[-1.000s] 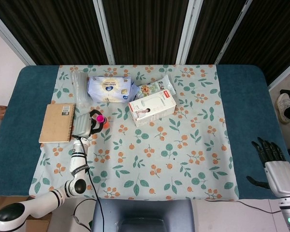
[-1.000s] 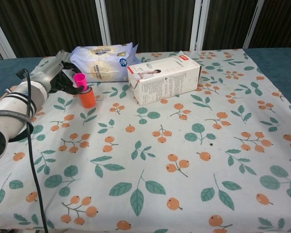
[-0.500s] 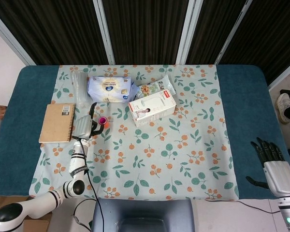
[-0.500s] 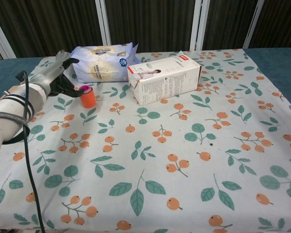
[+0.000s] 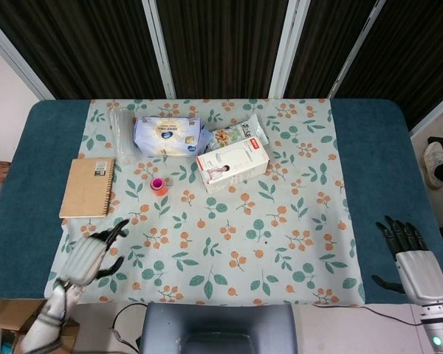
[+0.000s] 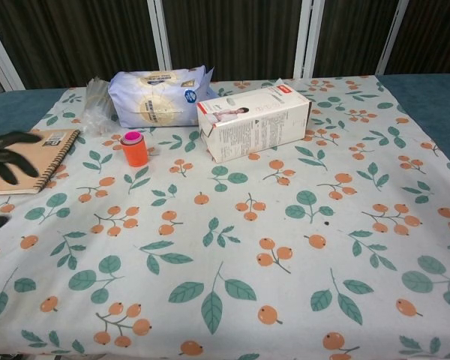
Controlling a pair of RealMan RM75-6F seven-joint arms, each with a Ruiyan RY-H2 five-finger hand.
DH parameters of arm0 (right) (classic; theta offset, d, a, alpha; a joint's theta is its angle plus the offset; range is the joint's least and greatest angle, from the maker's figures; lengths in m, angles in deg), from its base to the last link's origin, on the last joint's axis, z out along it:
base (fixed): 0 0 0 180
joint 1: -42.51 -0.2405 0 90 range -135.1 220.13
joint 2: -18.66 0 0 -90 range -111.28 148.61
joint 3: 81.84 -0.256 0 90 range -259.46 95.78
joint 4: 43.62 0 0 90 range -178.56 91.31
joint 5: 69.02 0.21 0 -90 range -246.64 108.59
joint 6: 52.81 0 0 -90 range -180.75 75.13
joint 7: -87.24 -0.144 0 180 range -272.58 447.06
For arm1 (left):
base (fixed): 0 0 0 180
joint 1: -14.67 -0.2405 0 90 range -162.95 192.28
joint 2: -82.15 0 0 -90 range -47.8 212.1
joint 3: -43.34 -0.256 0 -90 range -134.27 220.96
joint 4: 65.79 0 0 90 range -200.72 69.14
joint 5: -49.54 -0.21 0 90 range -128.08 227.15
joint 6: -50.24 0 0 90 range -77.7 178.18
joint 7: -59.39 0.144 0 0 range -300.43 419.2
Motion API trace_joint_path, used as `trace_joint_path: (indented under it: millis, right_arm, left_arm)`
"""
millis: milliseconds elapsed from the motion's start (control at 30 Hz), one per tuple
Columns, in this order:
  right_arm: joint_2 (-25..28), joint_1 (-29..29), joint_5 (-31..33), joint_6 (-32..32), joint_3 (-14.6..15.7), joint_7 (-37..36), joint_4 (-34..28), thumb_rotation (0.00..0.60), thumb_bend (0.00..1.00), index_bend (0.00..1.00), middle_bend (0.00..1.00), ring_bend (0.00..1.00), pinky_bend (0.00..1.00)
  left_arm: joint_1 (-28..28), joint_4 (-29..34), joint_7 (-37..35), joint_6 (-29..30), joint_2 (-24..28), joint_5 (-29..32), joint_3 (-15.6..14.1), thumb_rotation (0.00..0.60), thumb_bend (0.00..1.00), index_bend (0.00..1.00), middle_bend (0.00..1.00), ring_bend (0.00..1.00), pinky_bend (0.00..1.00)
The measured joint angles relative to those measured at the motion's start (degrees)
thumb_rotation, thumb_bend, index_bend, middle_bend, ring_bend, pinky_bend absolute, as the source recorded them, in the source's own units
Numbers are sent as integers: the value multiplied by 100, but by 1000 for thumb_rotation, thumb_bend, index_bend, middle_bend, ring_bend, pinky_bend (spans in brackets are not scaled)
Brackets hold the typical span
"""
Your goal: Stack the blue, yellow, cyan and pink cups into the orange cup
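One stack stands on the cloth in the head view: the orange cup (image 5: 159, 187) upright with the pink cup (image 5: 157, 183) seated in its mouth, in the far-left part of the table, just right of the spiral notebook (image 5: 88, 187) and near the white carton (image 5: 232, 164). No blue, yellow or cyan cup shows apart from it; whether they sit nested under the pink one I cannot tell from above. The left hand (image 5: 88, 257) hangs over the near-left edge of the tablecloth (image 5: 280, 243), fingers spread and holding nothing. From it the stack lies farther away and a little to the right, well apart. The right hand (image 5: 407, 249) is off the near-right corner, fingers apart and empty, much farther from the stack, with most of the table between them. So the left hand is clearly the nearer one.

From the chest view, the orange cup (image 6: 135, 151) stands upright, its long axis vertical, with the pink cup (image 6: 131, 137) showing as a rim just above its lip. It sits between the notebook (image 6: 31, 159) and the carton (image 6: 253, 122), near the wipes pack (image 6: 159, 96). Dark fingers of the left hand (image 6: 4, 156) show at the left edge, spread over the notebook and touching nothing I can make out. The right hand is out of this view. By the look of it the stacking is done, or nearly so.
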Motion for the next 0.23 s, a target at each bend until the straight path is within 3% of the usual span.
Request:
trace_joint_path:
  millis: [33, 133, 233]
  right_arm:
    - [-10, 11, -25, 26, 9, 26, -11, 600, 196, 0, 0, 0, 0]
    - [-31, 38, -86, 86, 30, 63, -29, 600, 196, 0, 0, 0, 0]
    - [-38, 62, -132, 118, 58, 84, -26, 600, 196, 0, 0, 0, 0]
  left_arm:
    - [-332, 30, 176, 372, 136, -235, -232, 600, 387, 0, 0, 0, 119]
    - [-1015, 114, 503, 1062, 440, -623, -545, 600, 389, 0, 0, 0, 118]
    - [-1227, 140, 467, 1274, 727, -927, -623, 600, 388, 0, 0, 0, 118]
